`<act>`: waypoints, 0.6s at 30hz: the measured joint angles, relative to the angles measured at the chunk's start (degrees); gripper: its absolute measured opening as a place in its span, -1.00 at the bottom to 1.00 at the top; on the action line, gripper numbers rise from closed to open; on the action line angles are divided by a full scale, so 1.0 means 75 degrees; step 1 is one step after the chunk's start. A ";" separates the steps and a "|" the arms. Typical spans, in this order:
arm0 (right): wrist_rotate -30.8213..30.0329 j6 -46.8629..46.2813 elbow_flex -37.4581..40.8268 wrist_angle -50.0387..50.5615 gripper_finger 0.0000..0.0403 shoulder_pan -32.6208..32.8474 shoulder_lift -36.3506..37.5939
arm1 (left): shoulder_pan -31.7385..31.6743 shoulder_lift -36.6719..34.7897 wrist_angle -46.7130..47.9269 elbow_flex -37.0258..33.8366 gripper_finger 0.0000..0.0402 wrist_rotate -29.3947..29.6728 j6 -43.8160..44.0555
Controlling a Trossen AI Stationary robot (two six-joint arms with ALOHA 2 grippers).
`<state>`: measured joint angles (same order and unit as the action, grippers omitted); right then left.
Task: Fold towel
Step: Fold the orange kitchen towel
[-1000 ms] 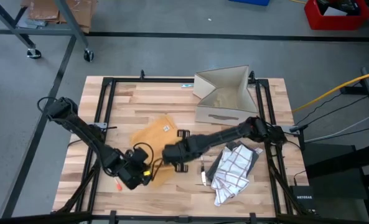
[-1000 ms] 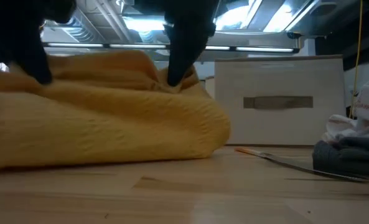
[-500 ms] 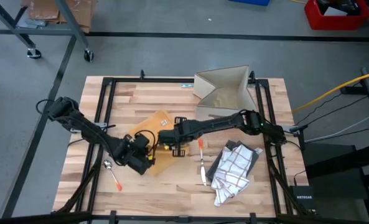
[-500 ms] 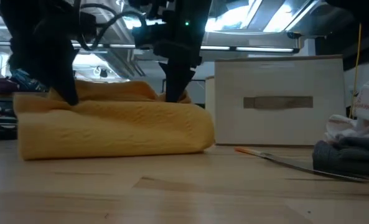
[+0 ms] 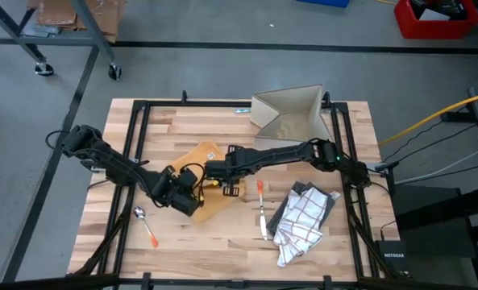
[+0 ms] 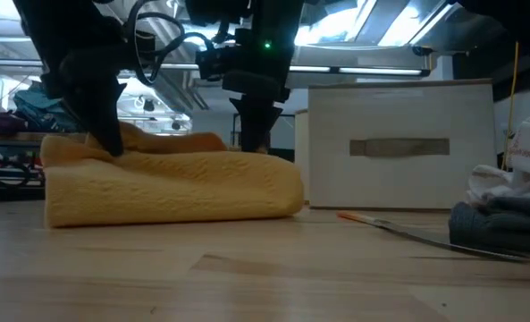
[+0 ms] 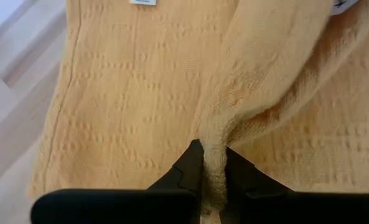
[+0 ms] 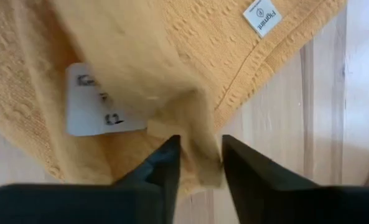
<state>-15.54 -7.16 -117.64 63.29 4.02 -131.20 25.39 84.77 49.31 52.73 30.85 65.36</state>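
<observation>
A spoon (image 5: 139, 213) with an orange handle lies near the front edge of the table (image 5: 182, 258), and a checked cloth (image 5: 301, 221) sits front right. At mid-table lies one yellow towel (image 5: 205, 179), folded over. The left gripper (image 7: 213, 169) pinches a towel edge between closed fingers. The right gripper (image 8: 198, 155) stands slightly parted around another fold. The towel carries two white labels (image 8: 261, 17); one reads something like "Figmint", the other is illegible. Behind stands one cardboard box (image 5: 291, 121).
</observation>
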 joint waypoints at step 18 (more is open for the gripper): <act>-0.0066 0.0016 0.0000 -0.0048 0.21 0.0005 0.0000 | -0.0552 0.0009 0.0832 0.0000 -0.88 -0.0066 -0.0851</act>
<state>-16.03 -7.04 -117.64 62.93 4.05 -131.20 21.26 84.84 55.55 52.73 30.35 58.98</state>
